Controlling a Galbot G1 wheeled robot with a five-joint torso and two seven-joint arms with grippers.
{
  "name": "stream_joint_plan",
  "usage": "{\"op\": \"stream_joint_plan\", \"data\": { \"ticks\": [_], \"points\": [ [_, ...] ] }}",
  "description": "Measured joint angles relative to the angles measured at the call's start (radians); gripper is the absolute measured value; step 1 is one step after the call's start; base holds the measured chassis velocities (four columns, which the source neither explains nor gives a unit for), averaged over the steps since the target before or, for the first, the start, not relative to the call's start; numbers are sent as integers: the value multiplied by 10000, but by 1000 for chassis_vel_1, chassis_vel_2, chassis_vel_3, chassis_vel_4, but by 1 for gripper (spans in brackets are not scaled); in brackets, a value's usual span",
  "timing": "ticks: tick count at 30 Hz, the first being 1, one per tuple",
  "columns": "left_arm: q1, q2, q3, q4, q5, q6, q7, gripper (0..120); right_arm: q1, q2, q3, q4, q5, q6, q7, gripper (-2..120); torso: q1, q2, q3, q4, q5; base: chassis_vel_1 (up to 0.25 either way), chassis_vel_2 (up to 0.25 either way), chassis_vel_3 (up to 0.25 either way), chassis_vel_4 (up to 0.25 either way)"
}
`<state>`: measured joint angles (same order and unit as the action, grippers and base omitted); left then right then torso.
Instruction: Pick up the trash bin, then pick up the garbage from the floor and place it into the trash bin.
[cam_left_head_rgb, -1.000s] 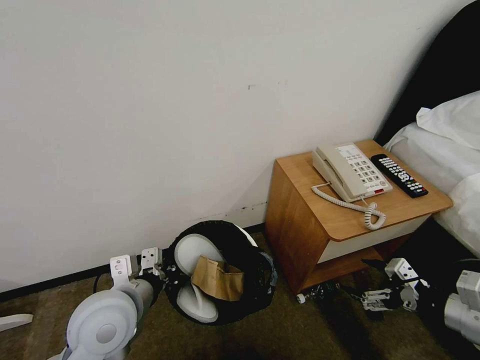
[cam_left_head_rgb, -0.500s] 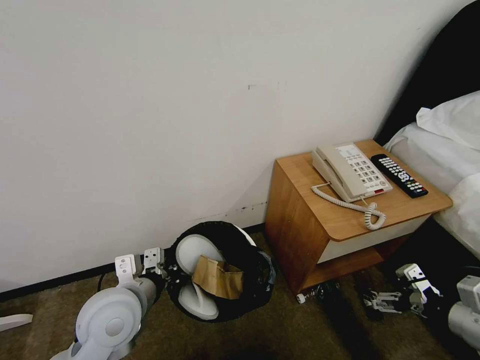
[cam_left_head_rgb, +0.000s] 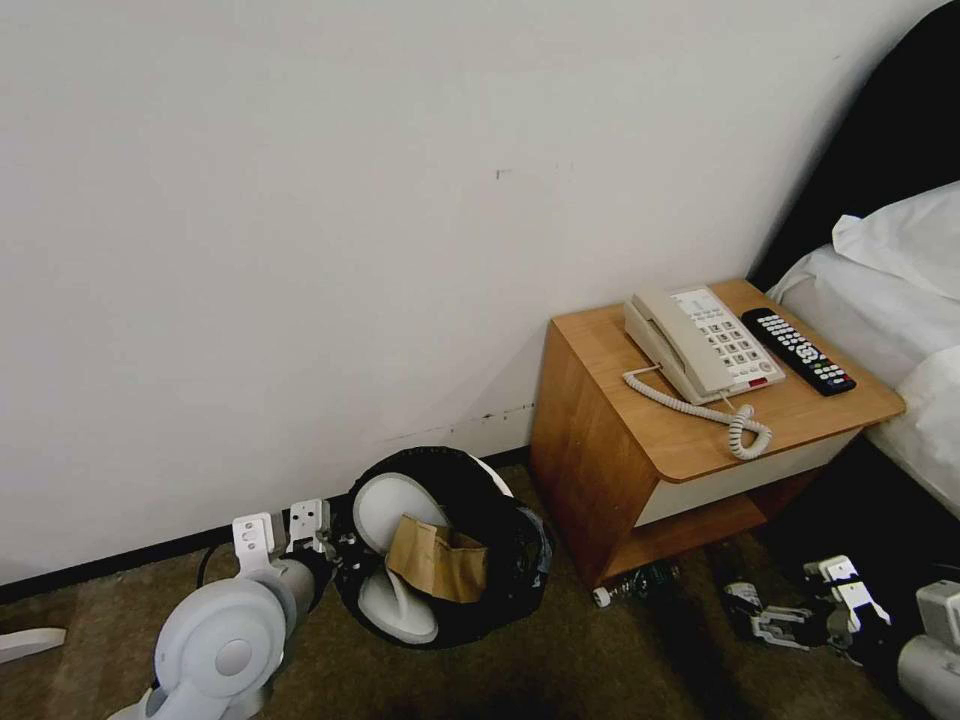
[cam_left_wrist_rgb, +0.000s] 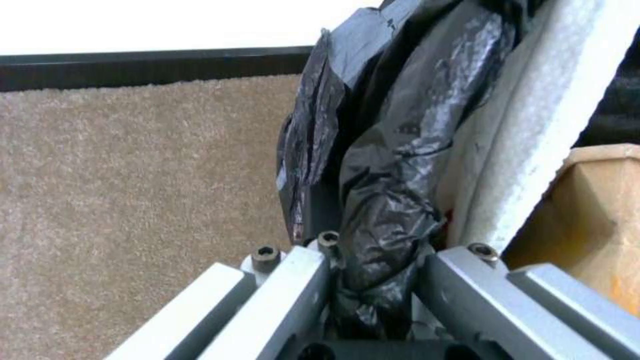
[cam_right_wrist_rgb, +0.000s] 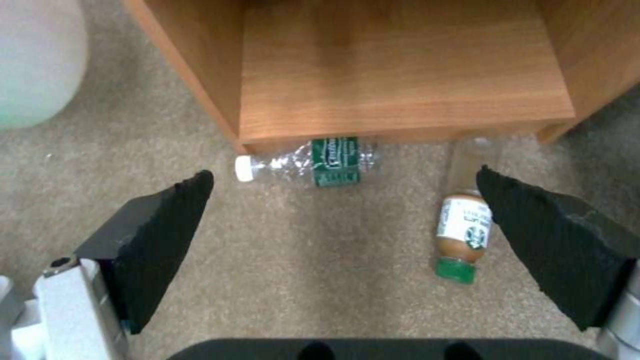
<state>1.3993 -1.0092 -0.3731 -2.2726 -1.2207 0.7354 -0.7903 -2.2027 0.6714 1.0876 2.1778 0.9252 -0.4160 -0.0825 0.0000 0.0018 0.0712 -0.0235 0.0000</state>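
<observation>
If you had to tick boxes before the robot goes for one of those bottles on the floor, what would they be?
1. Left gripper clamped on the trash bin's bag rim: ok.
2. Right gripper open: ok.
3. Clear bottle reachable: not ok, partly under the nightstand.
4. Brown bottle lying on open carpet: ok.
5. Room in the bin beside the slipper and cardboard: cannot tell.

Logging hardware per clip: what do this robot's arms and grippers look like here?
Both arms have rounded, pale grey-white housings. The left gripper has white blocky brackets with dark screws over dark linkage, and flat silver-grey bars in its wrist view. The right gripper is white with dark joints; its wrist view shows jaws faced with black ribbed pads on white mounts above a black base.
</observation>
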Motion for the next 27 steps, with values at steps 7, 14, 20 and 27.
{"op": "stream_joint_plan", "data": {
  "ticks": [7, 14, 20, 27],
  "points": [
    [-45, 28, -3, 60, -5, 0, 47, 0, 244, 87, -145, -55, 68, 23, 331, 100, 0, 0, 0, 0, 0, 0, 0, 0, 0],
    [-107, 46, 7, 157, 22, 1, 142, 0, 361, 71, -179, -163, 72, 222, 93, 100, 0, 0, 0, 0, -1, 0, 0, 0, 0],
    [-131, 66, 21, 256, 110, 0, 246, 0, 410, 58, -186, -269, -8, 360, -229, 100, 0, 0, 0, 0, -1, 0, 0, 0, 0],
    [-180, 65, 44, 319, 153, 0, 285, 0, 455, 30, -230, -382, -88, 477, -651, 100, 0, 0, 0, 0, 0, 0, 0, 0, 0]
  ]
}}
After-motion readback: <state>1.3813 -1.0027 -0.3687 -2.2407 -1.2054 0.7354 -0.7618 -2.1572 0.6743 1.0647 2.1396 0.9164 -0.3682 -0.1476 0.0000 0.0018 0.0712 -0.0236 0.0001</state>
